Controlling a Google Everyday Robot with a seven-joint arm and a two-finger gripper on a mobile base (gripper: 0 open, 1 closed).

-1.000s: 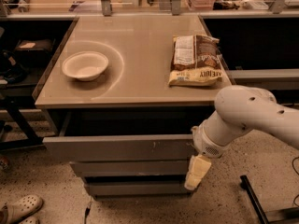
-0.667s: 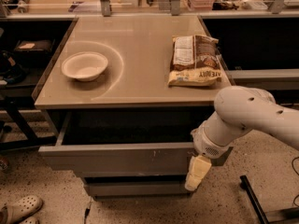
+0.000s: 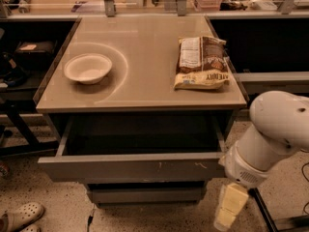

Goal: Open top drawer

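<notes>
Grey top drawer [image 3: 130,167] drawn out under the worktop [image 3: 145,62], front running left to right, just up-left of the gripper [image 3: 231,208] hanging low off its right end, apparently apart. Jaws released or clenched: cannot tell.

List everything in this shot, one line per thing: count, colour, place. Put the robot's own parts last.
Flat grey handle-less top drawer: one, grey with small whitish scratches, pulled out under the tabletop, plain inside.
Lower grey drawer front: at least one, grey, beneath the top drawer.
Smooth beige tabletop: one, beige, above the drawers.
Shallow round cream bowl: one, cream, left on the tabletop.
Crinkled brown-and-white snack bag: one, lying flat on the tabletop's right side.
Pale perforated clogs: two, on the floor, bottom left.
White rounded robot arm: one, white, lower right.
Hand: one, pale yellow, lower right, below the top drawer's right end.
</notes>
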